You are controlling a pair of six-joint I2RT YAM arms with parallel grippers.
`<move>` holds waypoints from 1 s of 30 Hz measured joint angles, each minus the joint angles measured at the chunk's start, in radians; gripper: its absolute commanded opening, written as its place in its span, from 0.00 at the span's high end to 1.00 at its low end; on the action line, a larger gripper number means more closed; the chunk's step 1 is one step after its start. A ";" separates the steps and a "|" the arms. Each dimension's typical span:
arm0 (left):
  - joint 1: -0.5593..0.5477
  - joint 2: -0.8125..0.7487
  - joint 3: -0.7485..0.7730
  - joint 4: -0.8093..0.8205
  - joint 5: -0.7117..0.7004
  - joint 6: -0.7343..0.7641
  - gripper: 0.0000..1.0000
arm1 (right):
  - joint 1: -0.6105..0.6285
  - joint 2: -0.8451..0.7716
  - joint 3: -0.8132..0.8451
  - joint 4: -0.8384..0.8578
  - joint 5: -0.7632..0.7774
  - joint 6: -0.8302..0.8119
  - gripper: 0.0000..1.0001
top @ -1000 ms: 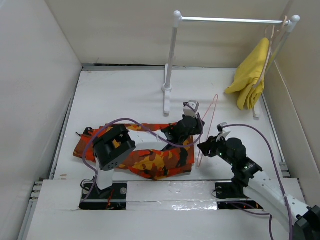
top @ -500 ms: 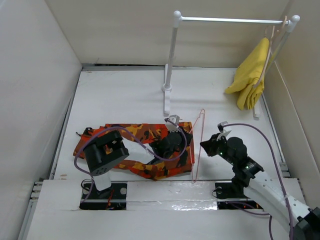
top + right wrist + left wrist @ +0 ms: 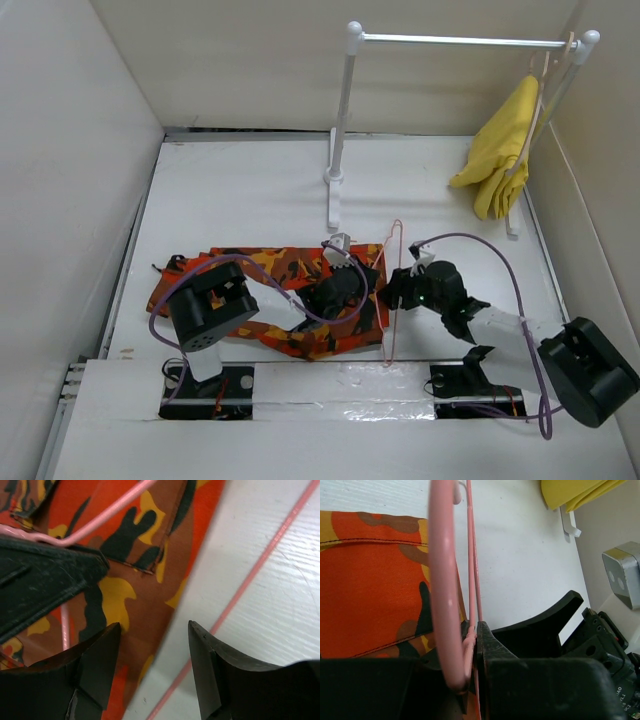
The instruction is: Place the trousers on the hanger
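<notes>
- The left gripper (image 3: 474, 632) is clamped tight on the one pink hanger (image 3: 442, 580).
- The right gripper (image 3: 155, 645) is wide open, holding nothing, over the right side of that hanger.
- One pair of trousers (image 3: 315, 325) lies flat on the tabletop (image 3: 240, 190), near left.
- One yellow garment (image 3: 500, 150) hangs far right.

Two hangers (image 3: 386, 350) (one pink), one trousers (image 3: 270, 266)

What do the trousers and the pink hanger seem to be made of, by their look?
The trousers: woven cloth, matte, probably cotton; stitched seams and a printed camouflage pattern show. The hanger: thin wire with a smooth, slightly glossy pink coat, perhaps plastic over metal; a soft highlight runs along it.
</notes>
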 measured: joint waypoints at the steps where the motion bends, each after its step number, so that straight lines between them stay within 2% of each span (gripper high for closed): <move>1: 0.000 0.000 -0.002 0.002 0.000 0.000 1.00 | 0.003 0.022 0.000 0.028 -0.005 0.006 0.39; 2: 0.000 0.000 -0.004 0.003 0.000 0.000 1.00 | 0.009 0.040 0.000 0.053 -0.006 0.011 0.41; 5: 0.000 0.000 -0.006 0.005 0.000 0.000 1.00 | 0.023 0.087 0.000 0.108 -0.009 0.027 0.55; 6: 0.000 0.000 -0.007 0.007 0.000 0.000 1.00 | 0.023 0.099 -0.001 0.119 -0.009 0.031 0.70; 8: 0.001 0.000 -0.010 0.012 0.000 0.000 1.00 | 0.023 0.115 -0.003 0.141 -0.009 0.040 0.82; 9: 0.001 0.000 -0.012 0.013 0.000 0.000 1.00 | 0.022 0.116 -0.006 0.157 -0.009 0.048 0.91; 11: 0.004 0.000 -0.015 0.014 0.000 0.001 1.00 | 0.023 0.104 -0.011 0.163 -0.011 0.052 0.98; 16: 0.019 -0.026 -0.059 0.034 -0.001 0.010 1.00 | 0.023 -0.074 -0.016 0.085 0.010 0.048 1.00; 24: 0.047 -0.158 -0.170 0.002 -0.029 0.064 1.00 | -0.039 -0.542 0.003 -0.261 0.163 -0.027 1.00; 30: 0.056 -0.284 -0.259 -0.058 -0.060 0.060 1.00 | -0.066 -0.683 0.051 -0.468 0.314 -0.053 1.00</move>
